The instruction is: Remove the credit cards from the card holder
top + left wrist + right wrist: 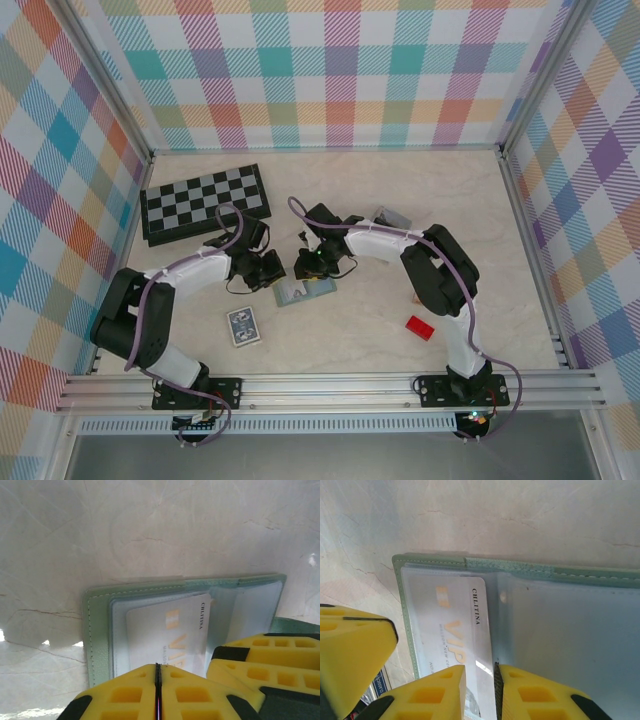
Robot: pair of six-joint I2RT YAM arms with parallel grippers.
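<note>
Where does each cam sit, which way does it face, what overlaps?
Top external: above and behind the bases, looking down at the table; left arm and right arm whole, meeting over the card holder.
Left wrist: on that arm, looking down on the open holder and its pale VIP card; own jaws shut at bottom, the right arm's yellow fingers lower right.
Right wrist: on that arm, facing the same card; own jaws slightly apart at bottom, card edge between them.
Shared: both wrist views show that card in the holder.

Chessboard (204, 203): you'll find it far left on the surface (350, 335).
Card pack (243, 326): near left.
Red block (420, 326): near right.
</note>
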